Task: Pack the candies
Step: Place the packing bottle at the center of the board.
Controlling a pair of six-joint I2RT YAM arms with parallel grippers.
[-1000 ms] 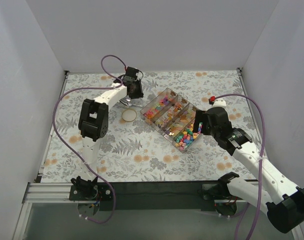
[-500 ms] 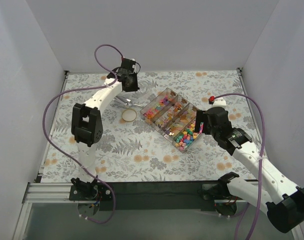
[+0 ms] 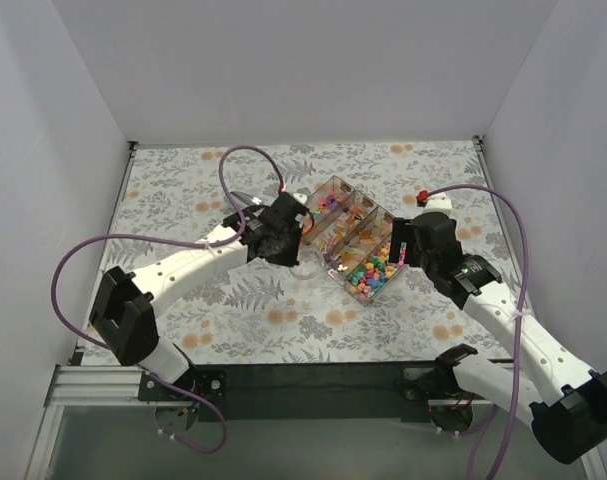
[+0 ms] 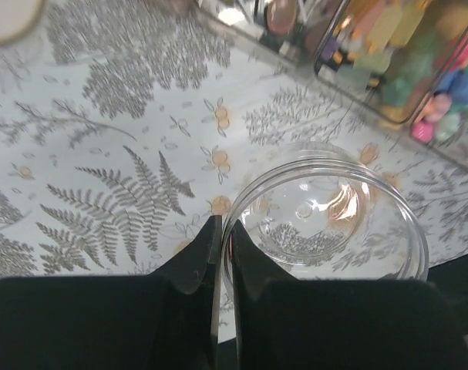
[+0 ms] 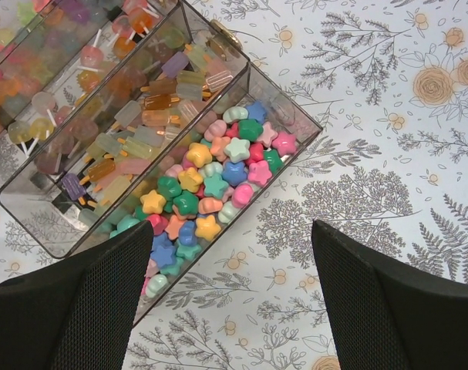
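The candies (image 3: 368, 272) fill a clear compartment box (image 3: 335, 180) at mid-table. The right wrist view shows bright star-shaped candies (image 5: 210, 181) in the nearest compartment of the box (image 5: 291, 108), with popsicle and lollipop sweets in the others. My left gripper (image 3: 286, 248) is shut on the rim of an empty clear jar (image 3: 305, 266), just left of the box. In the left wrist view the gripper (image 4: 224, 227) pinches the jar's wall (image 4: 326, 208). My right gripper (image 3: 407, 246) is open and empty at the box's right side, with its jaws wide apart over the tablecloth (image 5: 232, 231).
A round cream lid (image 4: 10, 14) lies on the fern-print cloth behind the jar, at the top left of the left wrist view. White walls close in the table on three sides. Purple cables loop above both arms.
My left arm has swung from the back left of the table to the near left side of the box, with the jar now in its jaws. The right arm has not moved.
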